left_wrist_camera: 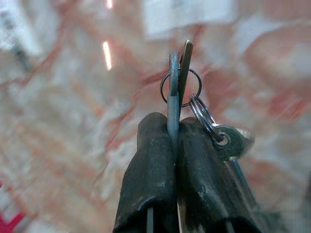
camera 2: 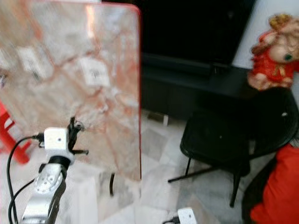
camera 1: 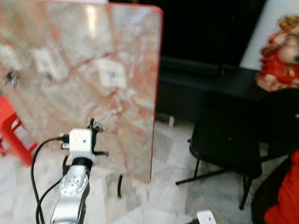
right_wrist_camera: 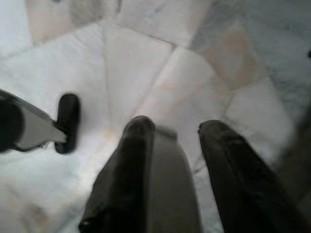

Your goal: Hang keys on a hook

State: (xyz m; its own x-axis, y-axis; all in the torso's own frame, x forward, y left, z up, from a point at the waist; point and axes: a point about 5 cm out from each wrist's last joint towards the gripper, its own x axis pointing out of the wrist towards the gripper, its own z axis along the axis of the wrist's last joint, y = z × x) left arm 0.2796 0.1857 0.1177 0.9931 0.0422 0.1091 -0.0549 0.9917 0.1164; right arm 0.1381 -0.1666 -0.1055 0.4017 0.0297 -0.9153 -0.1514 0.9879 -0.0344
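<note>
The left gripper (left_wrist_camera: 171, 141) is raised in front of a tall marble-patterned board (camera 1: 70, 70) with a red edge, which stands upright on the pale tiled floor (camera 1: 168, 186). Its jaws are pressed tightly together on the keys (left_wrist_camera: 177, 82): two flat blades stand up edge-on between the fingertips, a thin wire ring (left_wrist_camera: 181, 87) passes through them, and a second ring links to another key (left_wrist_camera: 231, 141) that hangs down beside the fingers. The keys are close to the board's face; whether they touch it cannot be told.

Several small white labels (camera 1: 111, 73) are stuck on the board, one just above the gripper's height and others further to the left. Any writing on them is too blurred to read. A small dark fitting (camera 1: 10, 78) shows near the board's left side, too blurred to make out.

The right gripper (right_wrist_camera: 177, 141) hangs low over the floor tiles, its jaws apart with a clear gap and nothing between them. A dark foot of the board's stand rests on the tiles near it.

To the right of the board stands a black chair (camera 1: 229, 140), with a dark low cabinet (camera 1: 196, 84) behind it. A red-clothed figurine (camera 2: 273, 51) stands at the upper right. A red stool (camera 1: 11, 130) stands at the left edge, beside the board.
</note>
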